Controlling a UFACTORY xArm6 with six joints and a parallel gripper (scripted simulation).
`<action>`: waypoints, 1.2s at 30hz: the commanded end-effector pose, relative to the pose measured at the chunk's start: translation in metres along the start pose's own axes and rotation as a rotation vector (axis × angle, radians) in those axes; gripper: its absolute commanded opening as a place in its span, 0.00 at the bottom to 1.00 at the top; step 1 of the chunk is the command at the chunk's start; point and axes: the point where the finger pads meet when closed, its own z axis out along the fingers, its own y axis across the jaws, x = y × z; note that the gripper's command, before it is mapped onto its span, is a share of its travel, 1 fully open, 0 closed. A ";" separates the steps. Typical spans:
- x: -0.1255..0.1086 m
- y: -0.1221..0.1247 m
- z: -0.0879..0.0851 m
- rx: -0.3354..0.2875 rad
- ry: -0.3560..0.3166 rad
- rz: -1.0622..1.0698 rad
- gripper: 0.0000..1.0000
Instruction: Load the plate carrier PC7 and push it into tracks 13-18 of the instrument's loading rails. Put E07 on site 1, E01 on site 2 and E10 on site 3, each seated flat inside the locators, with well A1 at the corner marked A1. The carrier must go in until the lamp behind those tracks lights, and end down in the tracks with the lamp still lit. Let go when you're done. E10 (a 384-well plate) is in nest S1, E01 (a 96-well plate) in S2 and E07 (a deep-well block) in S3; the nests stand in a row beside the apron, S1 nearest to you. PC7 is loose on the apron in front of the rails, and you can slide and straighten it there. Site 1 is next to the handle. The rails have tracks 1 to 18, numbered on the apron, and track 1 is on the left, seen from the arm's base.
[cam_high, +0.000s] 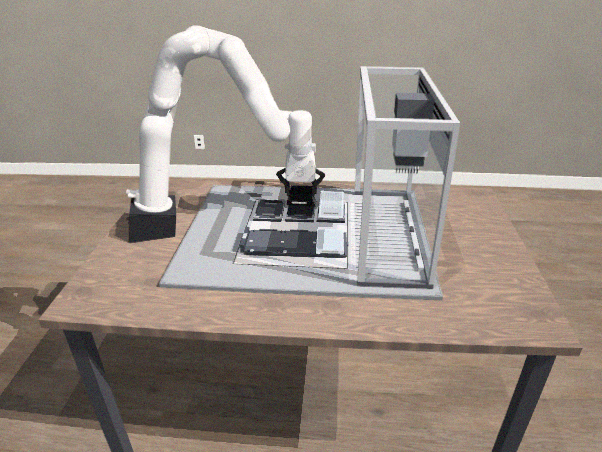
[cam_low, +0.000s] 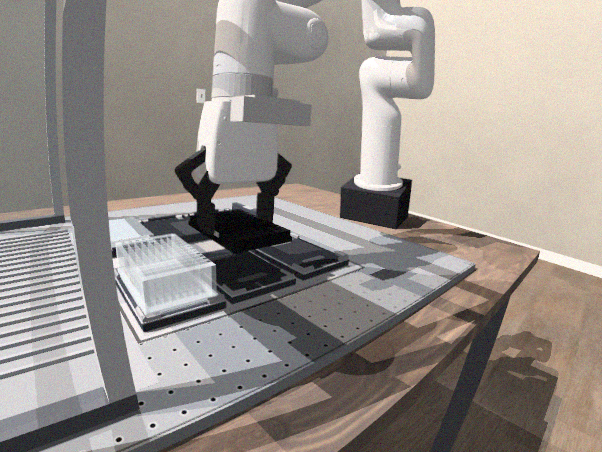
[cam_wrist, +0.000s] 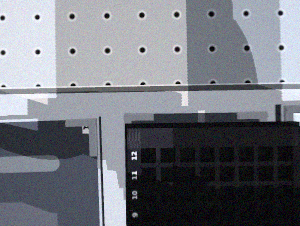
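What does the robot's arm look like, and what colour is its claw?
The arm is smooth and white, made of round tube parts with fat rounded joints, and stands on a dark square block. Its wrist ends in a boxy white piece. The claw is black, with angled links and two straight fingers. No cables or writing show.

Matt black plastic plate (cam_low: 250, 231), clear glossy plastic deep-well block (cam_low: 165, 272), perforated grey metal deck (cam_low: 310, 310), wood-grain table (cam_high: 310, 320)
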 end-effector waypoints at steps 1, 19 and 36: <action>0.000 0.001 -0.009 -0.004 0.001 0.000 0.00; 0.000 0.001 -0.035 -0.004 0.001 0.000 0.00; 0.000 0.001 -0.061 -0.004 0.001 0.000 0.00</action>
